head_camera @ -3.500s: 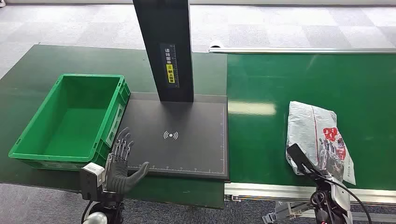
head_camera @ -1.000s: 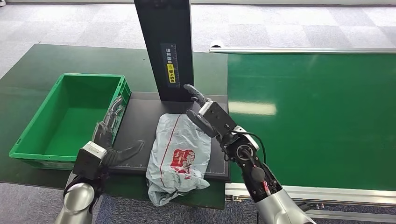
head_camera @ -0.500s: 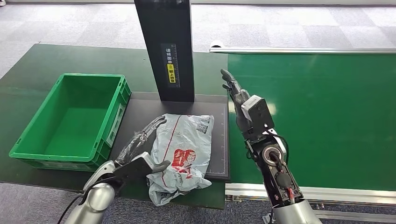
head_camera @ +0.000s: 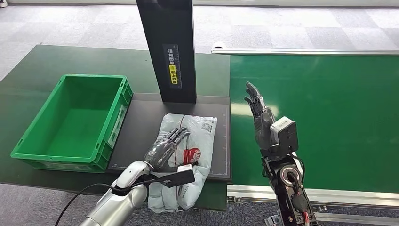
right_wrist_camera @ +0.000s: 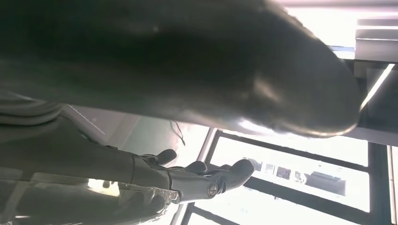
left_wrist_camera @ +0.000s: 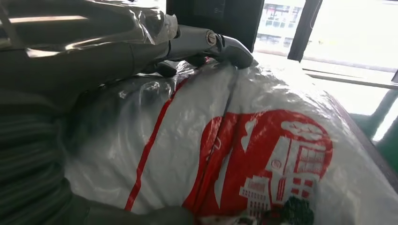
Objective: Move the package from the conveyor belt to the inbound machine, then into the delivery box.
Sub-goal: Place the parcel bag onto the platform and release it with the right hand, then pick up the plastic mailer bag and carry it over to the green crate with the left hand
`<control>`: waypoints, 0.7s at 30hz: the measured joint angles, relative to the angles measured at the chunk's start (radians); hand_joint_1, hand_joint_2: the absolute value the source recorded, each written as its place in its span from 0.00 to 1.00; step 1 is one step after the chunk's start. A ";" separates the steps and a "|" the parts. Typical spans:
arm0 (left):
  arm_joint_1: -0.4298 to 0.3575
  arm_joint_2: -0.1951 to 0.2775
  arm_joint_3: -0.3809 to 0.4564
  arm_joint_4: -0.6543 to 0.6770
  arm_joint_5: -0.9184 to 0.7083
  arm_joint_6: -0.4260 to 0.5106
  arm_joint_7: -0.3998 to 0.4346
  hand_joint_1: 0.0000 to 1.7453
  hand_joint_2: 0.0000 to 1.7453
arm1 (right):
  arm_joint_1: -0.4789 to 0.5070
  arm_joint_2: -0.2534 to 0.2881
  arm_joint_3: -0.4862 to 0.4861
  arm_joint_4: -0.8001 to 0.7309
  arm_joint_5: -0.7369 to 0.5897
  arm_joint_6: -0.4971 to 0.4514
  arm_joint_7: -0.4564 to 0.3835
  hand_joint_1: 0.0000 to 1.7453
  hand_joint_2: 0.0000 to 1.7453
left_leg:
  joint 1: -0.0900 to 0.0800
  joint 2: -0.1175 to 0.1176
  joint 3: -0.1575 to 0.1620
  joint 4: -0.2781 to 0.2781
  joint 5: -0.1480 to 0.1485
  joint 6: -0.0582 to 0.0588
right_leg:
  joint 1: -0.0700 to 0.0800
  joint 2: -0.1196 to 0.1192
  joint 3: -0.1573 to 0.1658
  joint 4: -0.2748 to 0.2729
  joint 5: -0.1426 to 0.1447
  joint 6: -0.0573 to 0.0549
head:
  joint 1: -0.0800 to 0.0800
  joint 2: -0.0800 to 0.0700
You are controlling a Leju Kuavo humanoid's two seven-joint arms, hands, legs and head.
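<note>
- Resting flat on the package (head_camera: 186,155), the left hand (head_camera: 165,147) lies with its fingers stretched along the plastic; no frame shows them closed around it, so the hand counts as released.
- Printed on the package is a red picture of buildings inside a red ring, with a red stripe running along the bag; a small white label with a square code sits at its far corner, too small to read.
- Most of the package lies on the black scanner plate (head_camera: 141,127), with its near end hanging over the plate's front edge.
- Right of the plate, the right hand (head_camera: 261,117) is raised upright over the conveyor belt (head_camera: 329,108), fingers spread apart and holding nothing.
- Left of the plate, touching its edge, stands the green box (head_camera: 70,122), with nothing inside it.
- Behind the package, the black post (head_camera: 169,47) rises from the plate's far edge; it carries a label with white characters above and a yellow patch below, not readable here.
</note>
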 joint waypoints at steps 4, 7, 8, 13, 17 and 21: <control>-0.023 -0.013 -0.009 0.053 -0.003 0.061 -0.019 1.00 1.00 | 0.013 -0.002 -0.008 -0.003 -0.003 -0.002 -0.005 0.00 0.00 | 0.000 0.000 0.001 0.000 0.000 0.000 | 0.000 0.000 0.001 0.000 0.000 0.000 | 0.000 0.000; -0.021 -0.013 -0.007 0.040 0.042 0.088 -0.063 1.00 1.00 | 0.020 -0.003 -0.015 -0.006 -0.006 -0.012 -0.004 0.00 0.00 | 0.000 0.000 0.001 0.000 0.001 0.001 | 0.000 0.000 0.001 0.000 0.001 0.000 | 0.000 0.000; -0.017 -0.012 -0.005 0.021 0.062 0.091 -0.077 1.00 1.00 | 0.022 -0.003 -0.018 -0.008 -0.007 -0.016 -0.003 0.00 0.00 | 0.000 0.000 0.001 0.000 0.001 0.001 | 0.000 0.000 0.001 0.000 0.001 0.000 | 0.000 0.000; 0.021 0.002 0.010 -0.148 0.140 0.108 -0.114 1.00 1.00 | 0.039 -0.005 -0.035 -0.020 -0.008 -0.033 -0.001 0.00 0.00 | 0.000 0.000 -0.002 0.000 0.001 0.001 | 0.000 0.000 -0.002 0.000 0.001 0.000 | 0.000 0.000; 0.051 0.019 0.031 -0.316 0.183 0.129 -0.129 1.00 1.00 | 0.058 -0.009 -0.046 -0.033 -0.008 -0.041 -0.001 0.00 0.00 | 0.000 0.000 -0.005 0.000 0.001 0.001 | 0.000 0.000 -0.005 0.000 0.001 0.001 | 0.000 0.000; 0.064 0.033 0.040 -0.416 0.187 0.129 -0.128 1.00 1.00 | 0.067 -0.011 -0.052 -0.041 -0.008 -0.042 -0.001 0.00 0.00 | 0.000 0.000 -0.005 0.000 0.001 0.001 | 0.000 0.000 -0.006 0.000 0.001 0.001 | 0.000 0.000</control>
